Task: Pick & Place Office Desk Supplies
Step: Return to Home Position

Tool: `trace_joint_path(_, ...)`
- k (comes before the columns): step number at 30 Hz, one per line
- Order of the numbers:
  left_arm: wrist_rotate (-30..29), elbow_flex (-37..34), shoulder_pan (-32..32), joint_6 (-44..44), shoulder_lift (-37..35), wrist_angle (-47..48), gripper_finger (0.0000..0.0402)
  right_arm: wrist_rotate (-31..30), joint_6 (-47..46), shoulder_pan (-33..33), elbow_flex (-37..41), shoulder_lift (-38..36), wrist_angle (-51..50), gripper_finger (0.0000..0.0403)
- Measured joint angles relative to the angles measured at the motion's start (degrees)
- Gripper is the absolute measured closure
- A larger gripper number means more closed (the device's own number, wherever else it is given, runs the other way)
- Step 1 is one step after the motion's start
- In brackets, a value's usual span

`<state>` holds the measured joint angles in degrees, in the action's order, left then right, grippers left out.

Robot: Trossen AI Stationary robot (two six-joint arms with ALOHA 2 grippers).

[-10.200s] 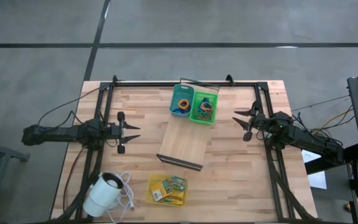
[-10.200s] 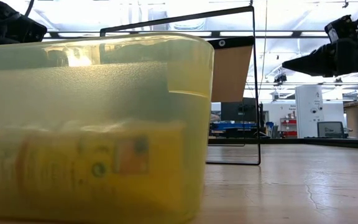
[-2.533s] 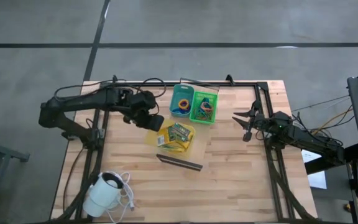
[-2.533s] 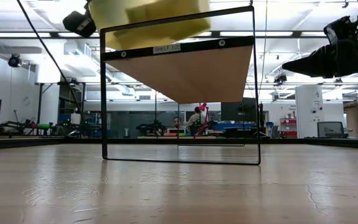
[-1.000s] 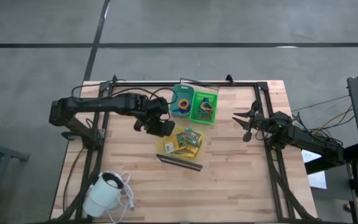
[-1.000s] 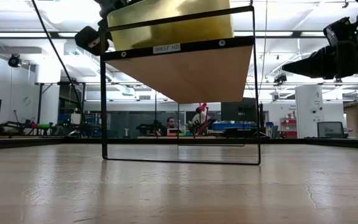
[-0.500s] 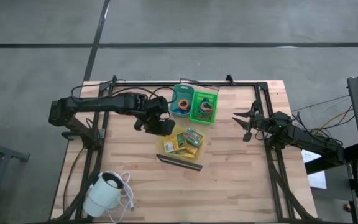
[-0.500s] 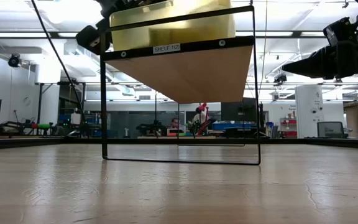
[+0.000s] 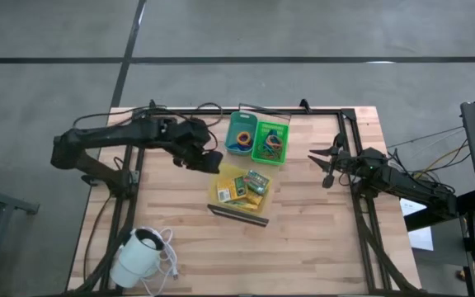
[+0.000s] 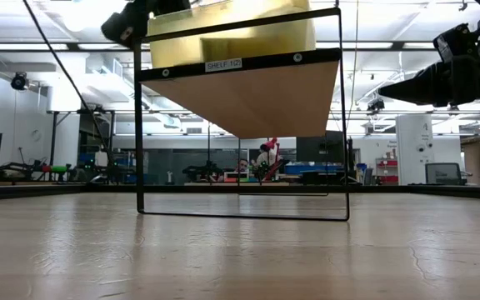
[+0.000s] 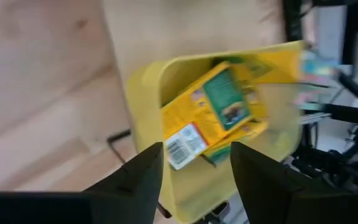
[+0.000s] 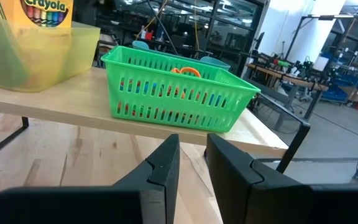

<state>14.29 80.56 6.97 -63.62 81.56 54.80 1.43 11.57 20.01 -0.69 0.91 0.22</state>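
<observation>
Wooden tabletop [image 9: 303,239] carries a raised shelf [image 10: 248,100] with three bins: blue bin [image 9: 230,125] and green bin [image 9: 256,153] side by side at the back, and yellow bin [image 9: 212,193] in front of them. The yellow one is nearest the front edge and set askew. The supplies lie inside them: boxes [image 9: 243,185] in the yellow, bands [image 9: 272,140] in the green, rings [image 9: 239,142] in the blue. Left gripper [image 9: 212,162] hangs just beside the yellow bin's corner, fingers apart and holding nothing. Right gripper [image 9: 318,167] waits well off at the table's right side, fingers apart too.

The risk, as I judge it, is that the left fingers are close to that rim. A pull-away that dips or swings inward could catch the bin and drag it over the shelf edge, spilling boxes.

One Crayola box [image 12: 42,9] shows its brand in the right wrist view. The shelf's front strip bears a tag [image 10: 223,64] reading "SHELF" and a number that looks like 102.
</observation>
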Motion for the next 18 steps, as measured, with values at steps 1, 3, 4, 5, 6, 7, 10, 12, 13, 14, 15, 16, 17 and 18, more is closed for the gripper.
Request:
trace_joint_path(1, -0.8, 0.3, -0.1, 1.1, -0.9, -0.1, 0.0212, 0.0, 0.0, 0.0, 0.0, 0.0, 0.0, 0.0327)
trace_joint_path(3, -2.3, 1.0, -0.5, 3.6, -2.6, -0.5, 0.0216, 0.0, 0.0, 0.0, 0.0, 0.0, 0.0, 0.0329)
trace_joint_path(4, -2.9, 1.3, -0.7, 4.9, -3.6, -0.9, 0.0218, 0.0, 0.0, 0.0, 0.0, 0.0, 0.0, 0.033)
trace_joint_path(5, -3.6, 1.4, -1.1, 6.6, -4.3, -1.4, 0.0219, 0.0, 0.0, 0.0, 0.0, 0.0, 0.0, 0.033)
trace_joint_path(6, -4.3, 1.5, -1.5, 8.4, -5.3, -2.2, 0.0221, 0.0, 0.0, 0.0, 0.0, 0.0, 0.0, 0.033)
trace_joint_path(7, -4.9, 1.5, -2.0, 10.7, -6.3, -2.7, 0.0223, 0.0, 0.0, 0.0, 0.0, 0.0, 0.0, 0.0329)
trace_joint_path(10, -7.4, 1.6, -4.1, 17.3, -8.5, -3.2, 0.023, 0.0, 0.0, 0.0, 0.0, 0.0, 0.0, 0.0325)
trace_joint_path(12, -8.7, 1.6, -5.6, 22.1, -9.8, -3.2, 0.0234, 0.0, 0.0, 0.0, 0.0, 0.0, 0.0, 0.0322)
trace_joint_path(13, -9.3, 1.6, -6.6, 25.5, -10.3, -3.2, 0.0237, 0.0, 0.0, 0.0, 0.0, 0.0, 0.0, 0.032)
trace_joint_path(14, -9.7, 1.6, -7.7, 29.7, -10.7, -3.2, 0.024, 0.0, 0.0, 0.0, 0.0, 0.0, 0.0, 0.0319)
trace_joint_path(15, -10.5, 1.6, -9.1, 34.0, -11.0, -3.2, 0.0244, 0.0, 0.0, 0.0, 0.0, 0.0, 0.0, 0.0317)
trace_joint_path(16, -11.1, 1.5, -10.6, 38.1, -11.1, -3.2, 0.0249, 0.0, 0.0, 0.0, 0.0, 0.0, 0.0, 0.0316)
trace_joint_path(17, -11.9, 1.1, -12.3, 41.2, -11.2, -4.0, 0.0256, 0.0, 0.0, 0.0, 0.0, 0.0, 0.0, 0.0315)
trace_joint_path(18, -13.1, 0.3, -13.9, 43.2, -11.5, -5.2, 0.0265, 0.0, 0.0, 0.0, 0.0, 0.0, 0.0, 0.0314)
